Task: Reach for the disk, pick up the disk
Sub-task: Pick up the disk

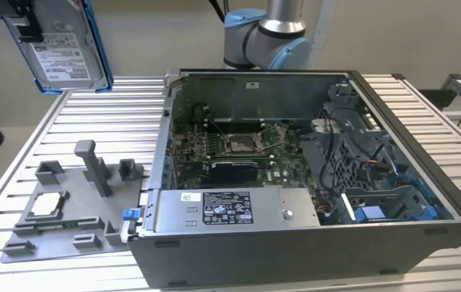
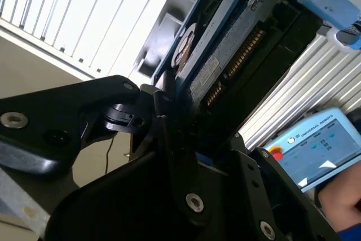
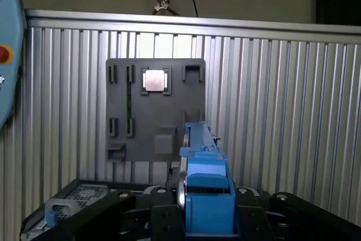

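Note:
The disk [image 1: 64, 48], a silver drive with a white label in a blue bracket, hangs high above the slatted table at the exterior view's far left. My gripper [image 1: 21, 21] is shut on its upper end there. In the first wrist view the disk [image 3: 206, 187] stands edge-on between my black fingers [image 3: 161, 218], blue bracket toward the camera, with the gripper [image 3: 206, 221] clamped around it. In the second wrist view the disk [image 2: 225, 49] juts out from the gripper [image 2: 189, 131], its connector edge showing.
An open computer case [image 1: 409, 237] fills the middle of the table, with a long grey labelled box [image 1: 230, 210] at its front. A grey fixture tray [image 1: 92, 201] holding a small silver chip [image 1: 45, 205] lies at the exterior view's left. A pendant [image 2: 316, 145] and a person's arm [image 2: 344, 196] are nearby.

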`<action>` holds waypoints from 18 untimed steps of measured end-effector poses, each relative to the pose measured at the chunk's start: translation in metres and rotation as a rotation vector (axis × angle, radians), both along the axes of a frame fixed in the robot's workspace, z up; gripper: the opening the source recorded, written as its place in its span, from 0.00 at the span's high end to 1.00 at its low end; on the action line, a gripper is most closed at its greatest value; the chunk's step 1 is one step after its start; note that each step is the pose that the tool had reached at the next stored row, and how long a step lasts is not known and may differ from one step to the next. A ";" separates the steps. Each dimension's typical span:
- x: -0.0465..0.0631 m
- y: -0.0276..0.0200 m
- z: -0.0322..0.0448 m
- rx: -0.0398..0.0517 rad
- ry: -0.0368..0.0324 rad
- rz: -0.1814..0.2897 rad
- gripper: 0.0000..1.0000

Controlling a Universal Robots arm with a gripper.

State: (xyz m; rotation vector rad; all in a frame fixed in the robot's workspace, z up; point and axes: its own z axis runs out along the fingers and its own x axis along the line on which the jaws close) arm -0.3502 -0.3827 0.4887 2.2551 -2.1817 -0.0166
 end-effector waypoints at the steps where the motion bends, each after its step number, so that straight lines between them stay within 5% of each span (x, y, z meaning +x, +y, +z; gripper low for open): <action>1: 0.003 0.0000 0.0000 0.0000 0.0000 0.000 1.00; 18: 0.056 0.0000 0.0000 -0.0001 0.0010 0.000 1.00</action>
